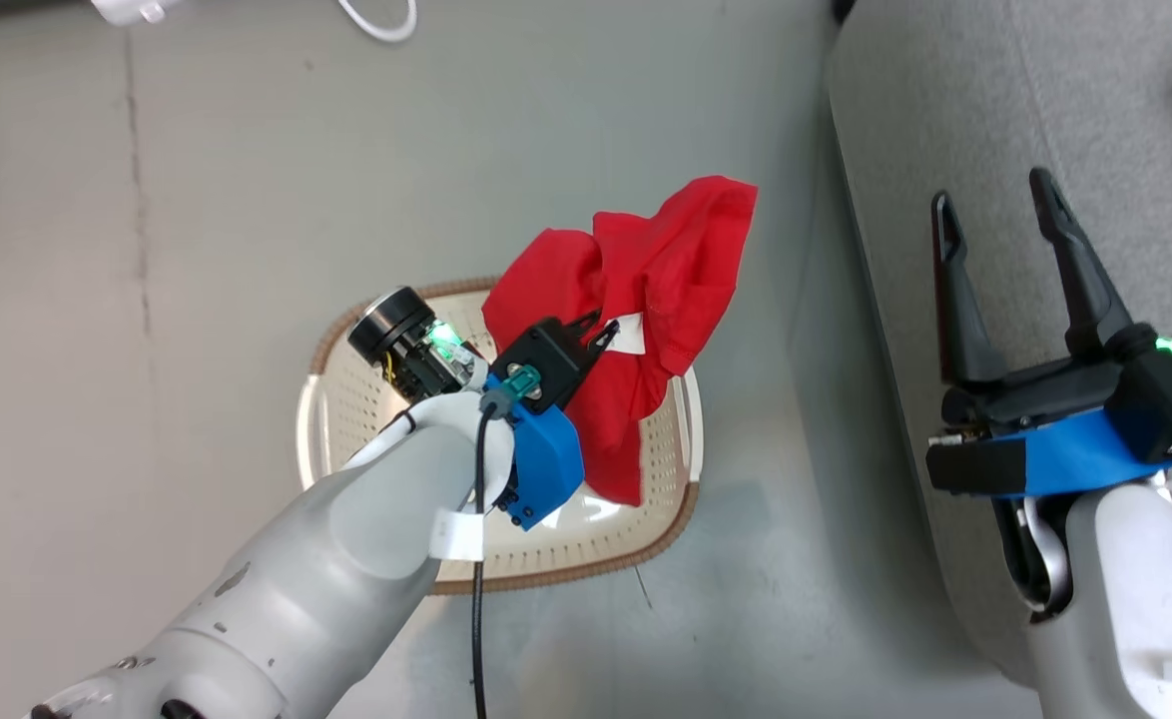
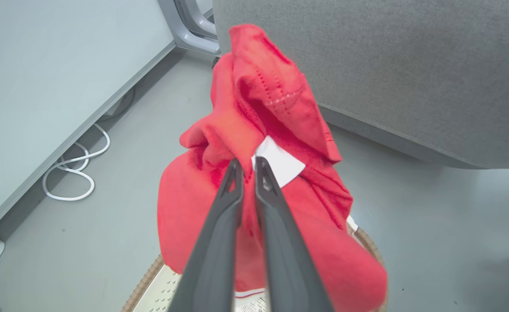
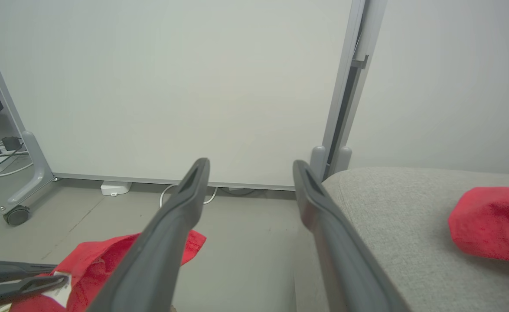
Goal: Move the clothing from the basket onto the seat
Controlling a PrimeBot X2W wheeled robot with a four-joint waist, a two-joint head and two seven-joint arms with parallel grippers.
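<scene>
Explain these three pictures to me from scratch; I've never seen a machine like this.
This is a two-armed robot. One picture looks down from its head; the other two look along each arm's fingers. The left gripper is shut on a red garment, lifted above the cream basket on the floor. The wrist picture shows its fingers pinching the cloth beside a white tag. The right gripper is open above the grey seat, holding nothing. Another red garment already lies on that seat.
</scene>
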